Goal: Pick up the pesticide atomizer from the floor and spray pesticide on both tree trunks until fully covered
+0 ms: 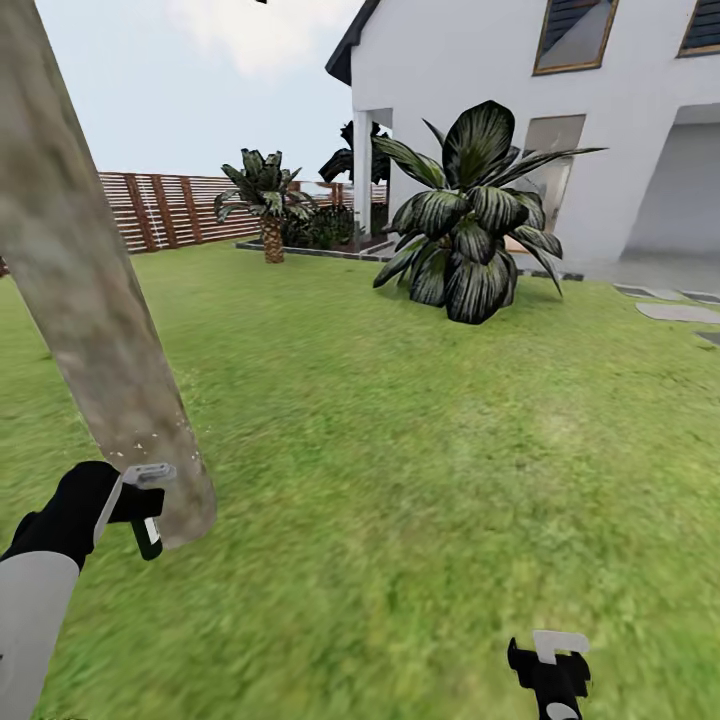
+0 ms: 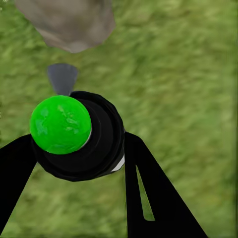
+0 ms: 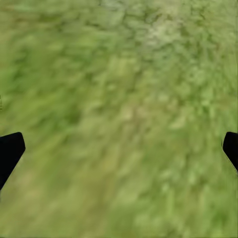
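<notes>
Head view: left gripper (image 1: 135,500) at 8 o'clock, jaws clamped on atomizer (image 2: 79,136), nozzle aimed at trunk (image 1: 90,300); right gripper (image 1: 550,665) jaws apart, idle.

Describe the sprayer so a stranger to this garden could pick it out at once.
Start at the thick, pale, leaning tree trunk on the left of the lawn. At its foot, the left gripper has its jaws shut on the sprayer. It is a stubby black canister, and the bright green ball on top sets it apart from the all-black gripper fingers.
</notes>
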Available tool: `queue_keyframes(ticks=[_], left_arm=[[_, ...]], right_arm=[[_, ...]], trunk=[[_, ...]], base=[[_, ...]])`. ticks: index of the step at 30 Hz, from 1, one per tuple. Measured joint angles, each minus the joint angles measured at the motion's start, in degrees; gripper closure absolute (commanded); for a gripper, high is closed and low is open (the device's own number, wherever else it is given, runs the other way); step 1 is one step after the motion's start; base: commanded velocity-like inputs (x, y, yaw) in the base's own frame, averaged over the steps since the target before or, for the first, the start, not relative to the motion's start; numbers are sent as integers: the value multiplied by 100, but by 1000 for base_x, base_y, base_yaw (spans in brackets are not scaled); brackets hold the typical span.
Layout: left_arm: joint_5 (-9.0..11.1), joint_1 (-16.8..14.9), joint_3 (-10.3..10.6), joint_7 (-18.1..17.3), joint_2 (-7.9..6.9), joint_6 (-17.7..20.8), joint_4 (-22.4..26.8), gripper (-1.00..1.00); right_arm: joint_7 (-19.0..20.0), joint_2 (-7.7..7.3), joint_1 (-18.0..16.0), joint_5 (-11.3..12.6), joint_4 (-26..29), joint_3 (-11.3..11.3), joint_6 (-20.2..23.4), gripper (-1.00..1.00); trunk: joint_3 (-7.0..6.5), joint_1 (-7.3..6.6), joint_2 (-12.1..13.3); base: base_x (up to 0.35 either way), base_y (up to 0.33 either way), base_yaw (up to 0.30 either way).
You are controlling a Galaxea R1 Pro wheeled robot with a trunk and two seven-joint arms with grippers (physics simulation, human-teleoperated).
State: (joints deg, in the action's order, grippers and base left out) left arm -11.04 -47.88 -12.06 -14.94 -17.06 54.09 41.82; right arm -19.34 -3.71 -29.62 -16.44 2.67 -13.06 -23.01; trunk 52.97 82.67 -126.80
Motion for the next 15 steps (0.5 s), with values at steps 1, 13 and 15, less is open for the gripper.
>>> queue_keyframes(ticks=[1,13,15], left_arm=[[-1,-1,1,0,1,7,10,100],[-3,4,1,0,19,14,19,100],[0,4,1,0,25,14,19,100]], right_arm=[[0,1,0,0,-2,2,-1,-100],[0,-22,0,-4,-4,-2,3,-100],[0,-24,0,-3,-4,-1,2,-100]], trunk=[[0,0,0],[0,0,0],[0,0,0]], base=[[234,-192,274],[220,-198,117],[167,-233,0]])
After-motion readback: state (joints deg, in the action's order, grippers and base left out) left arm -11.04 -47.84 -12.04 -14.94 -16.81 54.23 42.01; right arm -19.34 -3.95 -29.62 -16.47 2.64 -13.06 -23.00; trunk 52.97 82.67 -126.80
